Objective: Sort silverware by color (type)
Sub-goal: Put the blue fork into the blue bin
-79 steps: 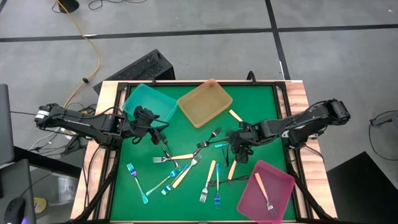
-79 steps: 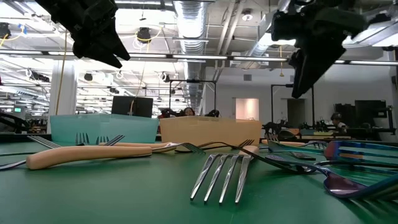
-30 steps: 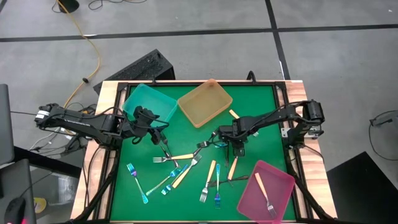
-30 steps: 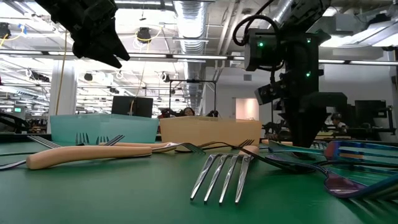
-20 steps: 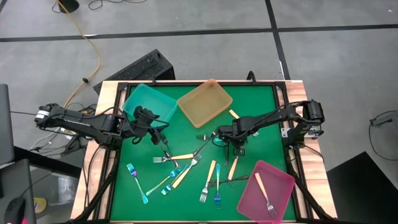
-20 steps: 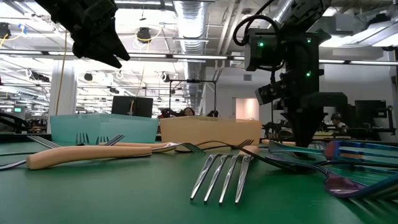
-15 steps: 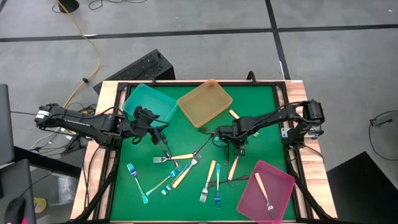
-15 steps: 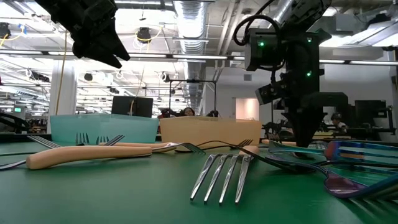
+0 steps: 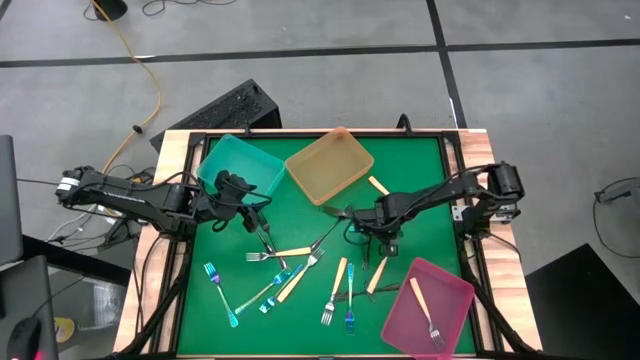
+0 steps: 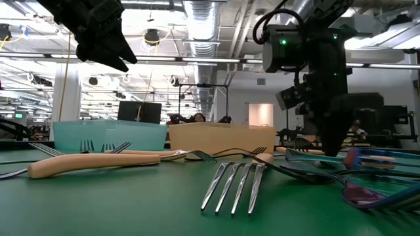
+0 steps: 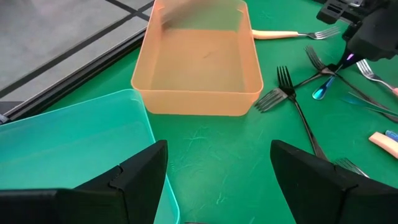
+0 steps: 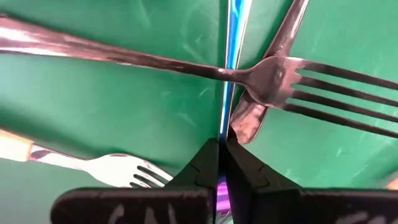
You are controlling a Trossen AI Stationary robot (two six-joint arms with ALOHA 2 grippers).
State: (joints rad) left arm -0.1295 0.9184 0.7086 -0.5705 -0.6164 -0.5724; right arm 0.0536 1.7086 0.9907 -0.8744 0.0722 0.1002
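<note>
Sorting had barely begun.
Only the pink tray (image 9: 428, 312) held pieces; most silverware (image 9: 300, 270) lay mid-table. The right gripper (image 9: 366, 236) pinched an iridescent blue utensil (image 12: 234, 50); the left gripper (image 9: 258, 214) hung spread, empty.

Both your arms are dark, near-black, jointed links with black cables along them. The left arm (image 9: 140, 197) has a white patch near its base. The right arm (image 9: 470, 190) carries a boxy black wrist housing with green LEDs lit. Fingers (image 11: 137, 171) are matte black, angular wedges.
</note>
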